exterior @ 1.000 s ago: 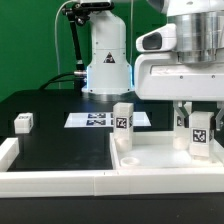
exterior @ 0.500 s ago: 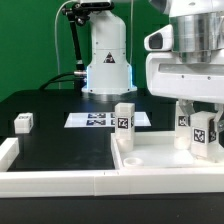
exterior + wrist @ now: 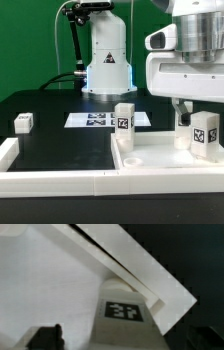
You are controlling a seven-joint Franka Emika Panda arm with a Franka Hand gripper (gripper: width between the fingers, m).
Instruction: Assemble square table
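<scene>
You will find the gripper (image 3: 201,118) open, holding nothing: the finger (image 3: 45,335) you can see plainly stands clear of the upright leg (image 3: 205,133) below it. The square slab (image 3: 160,160) lies rim-up at the exterior view's right, that leg at its far right corner and a second leg (image 3: 124,117) at its far left. A third leg (image 3: 23,122) stands at the slab's near right corner; a fourth sits well apart on the black table (image 3: 60,145).

No legible text, just tags (image 3: 203,130) on legs (image 3: 124,108) and the white sheet
</scene>
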